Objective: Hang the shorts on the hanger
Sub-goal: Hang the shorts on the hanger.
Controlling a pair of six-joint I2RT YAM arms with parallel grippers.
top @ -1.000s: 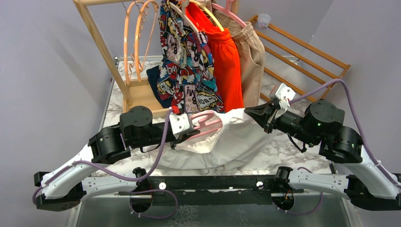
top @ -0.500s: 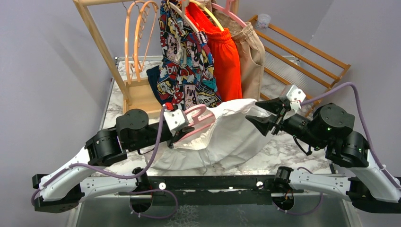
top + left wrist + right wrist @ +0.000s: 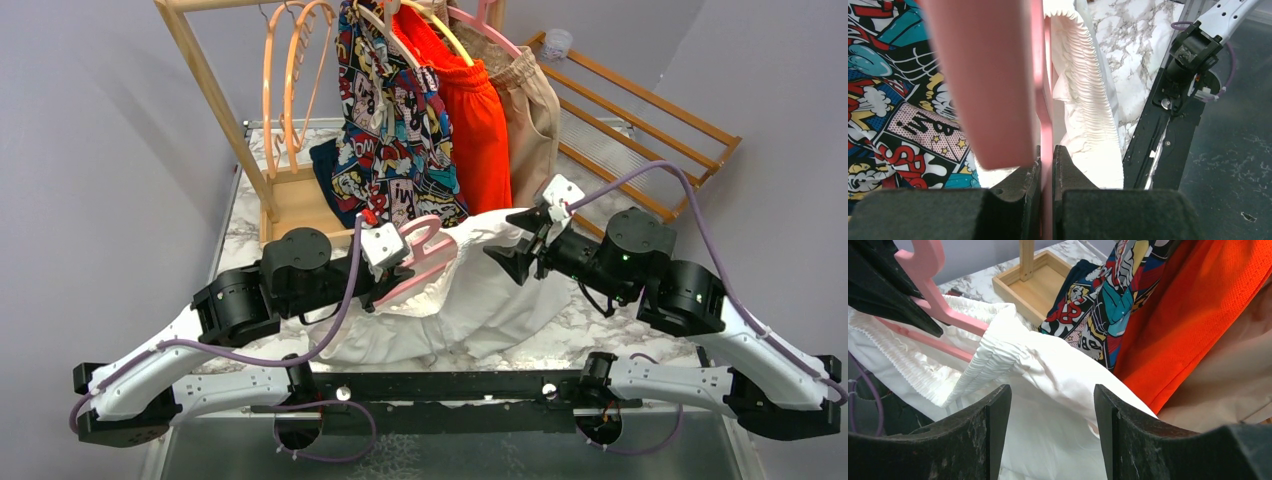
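Observation:
The white shorts [image 3: 480,295] hang from the held hanger above the marble table between the arms. Their gathered waistband [image 3: 980,365] is lifted against the pink hanger [image 3: 428,252]. My left gripper [image 3: 398,268] is shut on the hanger's thin bar [image 3: 1046,125], with the waistband [image 3: 1088,100] just right of the fingers. The hanger [image 3: 930,295] runs into the waistband opening; its far end is hidden by cloth. My right gripper [image 3: 512,248] hovers open over the shorts' right side. Only white fabric [image 3: 1048,405] lies below its spread fingers [image 3: 998,410], and nothing is pinched.
A wooden rack [image 3: 215,95] stands at the back with orange hangers [image 3: 285,70], comic-print shorts [image 3: 395,130], orange-red shorts [image 3: 478,130] and a beige garment [image 3: 530,120]. Its box base [image 3: 300,200] sits behind the left arm. A slatted wooden frame [image 3: 640,130] lies at the back right.
My right gripper opened and let go of the shorts' edge, then shifted left toward the hanger. The released cloth slumped. My left gripper kept its hold on the hanger, barely moving.

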